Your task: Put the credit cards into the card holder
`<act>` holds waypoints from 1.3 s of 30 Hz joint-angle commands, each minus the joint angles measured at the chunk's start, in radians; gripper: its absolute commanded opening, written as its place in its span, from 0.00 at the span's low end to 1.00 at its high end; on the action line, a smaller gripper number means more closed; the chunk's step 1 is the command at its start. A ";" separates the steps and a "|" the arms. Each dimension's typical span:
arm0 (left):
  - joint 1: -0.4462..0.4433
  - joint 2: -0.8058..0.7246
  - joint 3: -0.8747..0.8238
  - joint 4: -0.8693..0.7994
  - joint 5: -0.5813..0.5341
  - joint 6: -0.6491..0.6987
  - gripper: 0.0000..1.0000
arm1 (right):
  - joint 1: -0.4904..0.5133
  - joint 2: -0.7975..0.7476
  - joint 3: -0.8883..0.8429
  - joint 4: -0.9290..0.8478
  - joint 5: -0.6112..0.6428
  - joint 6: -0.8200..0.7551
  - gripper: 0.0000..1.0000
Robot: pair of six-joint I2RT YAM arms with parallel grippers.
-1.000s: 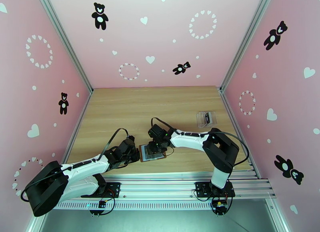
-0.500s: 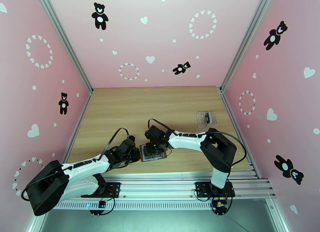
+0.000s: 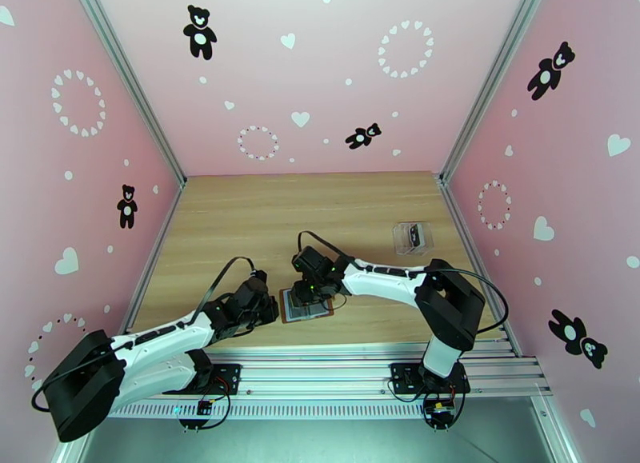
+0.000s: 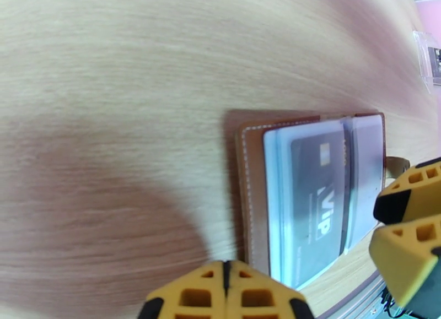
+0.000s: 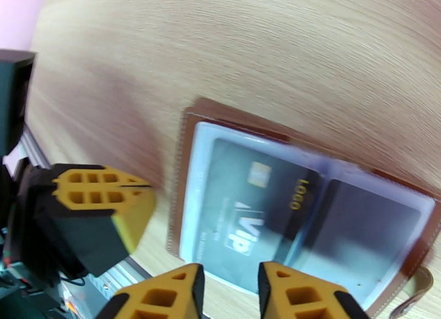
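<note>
The card holder (image 3: 314, 313) lies open near the table's front edge, brown leather (image 4: 251, 204) with see-through pockets (image 5: 231, 114). A dark credit card (image 5: 259, 204) printed "VIP" lies flat under one pocket's clear sleeve (image 4: 320, 204). The neighbouring pocket (image 5: 369, 218) looks dark, and I cannot tell what is in it. My right gripper (image 5: 229, 292) hovers just above the holder (image 3: 308, 294), its fingers a little apart with nothing between them. My left gripper (image 4: 225, 284) is shut and empty, at the holder's left edge (image 3: 270, 309).
A clear plastic box (image 3: 413, 237) with a dark card inside stands at the back right of the table (image 3: 240, 217). The metal rail (image 3: 360, 353) runs along the front edge just below the holder. Pink walls close in three sides.
My right gripper has shifted slightly left over the holder and its fingers have narrowed. The left arm has barely moved. The holder stays put.
</note>
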 commanded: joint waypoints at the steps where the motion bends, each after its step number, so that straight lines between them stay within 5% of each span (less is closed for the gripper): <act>1: -0.009 -0.021 0.022 -0.035 -0.016 -0.001 0.00 | 0.003 0.035 0.038 -0.039 0.033 -0.014 0.32; 7: -0.008 -0.037 0.019 -0.021 0.008 -0.003 0.00 | 0.003 0.068 0.045 -0.035 0.019 -0.014 0.31; 24: -0.010 -0.060 0.016 -0.027 0.011 -0.007 0.00 | 0.003 0.075 0.006 -0.031 0.051 -0.006 0.08; 39: -0.010 -0.121 0.024 -0.065 0.008 -0.017 0.00 | 0.004 0.103 0.003 -0.049 0.079 -0.008 0.04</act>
